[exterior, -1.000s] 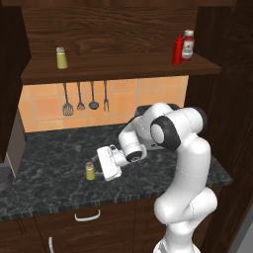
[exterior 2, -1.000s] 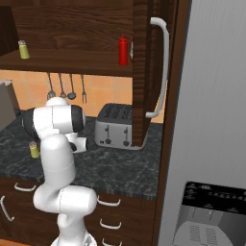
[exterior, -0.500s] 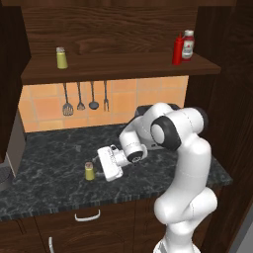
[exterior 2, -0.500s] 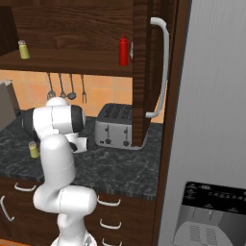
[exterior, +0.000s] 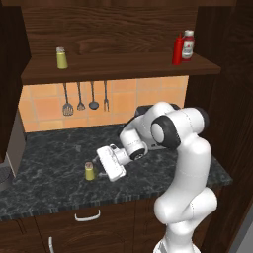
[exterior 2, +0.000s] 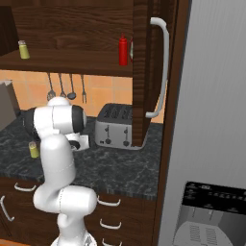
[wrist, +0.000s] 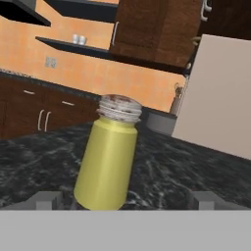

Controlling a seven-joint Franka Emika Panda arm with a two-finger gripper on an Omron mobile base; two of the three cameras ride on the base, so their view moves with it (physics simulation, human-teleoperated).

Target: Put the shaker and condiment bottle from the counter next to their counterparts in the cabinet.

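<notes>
The yellow-green shaker (exterior: 89, 171) with its silver-grey cap stands upright on the dark speckled counter (exterior: 54, 148), seen too as the shaker (exterior 2: 33, 150) left of the arm. My gripper (exterior: 99, 170) is low over the counter, level with it and pointing left. In the hand view the shaker (wrist: 108, 162) stands close between the spread fingertips (wrist: 46, 198), nearer the left one; the gripper (wrist: 125, 198) is open and touches nothing. The all-red condiment bottle (exterior: 177, 49) stands on the cabinet shelf (exterior: 118, 66) beside the white-labelled bottle (exterior: 188, 45). A second shaker (exterior: 62, 58) is at the shelf's left.
Utensils (exterior: 84, 98) hang on the orange tiled wall under the shelf. A silver toaster (exterior 2: 114, 126) sits on the counter right of the arm, by the open cabinet door (exterior 2: 149, 72). A grey appliance (exterior: 12, 148) stands at the counter's left end.
</notes>
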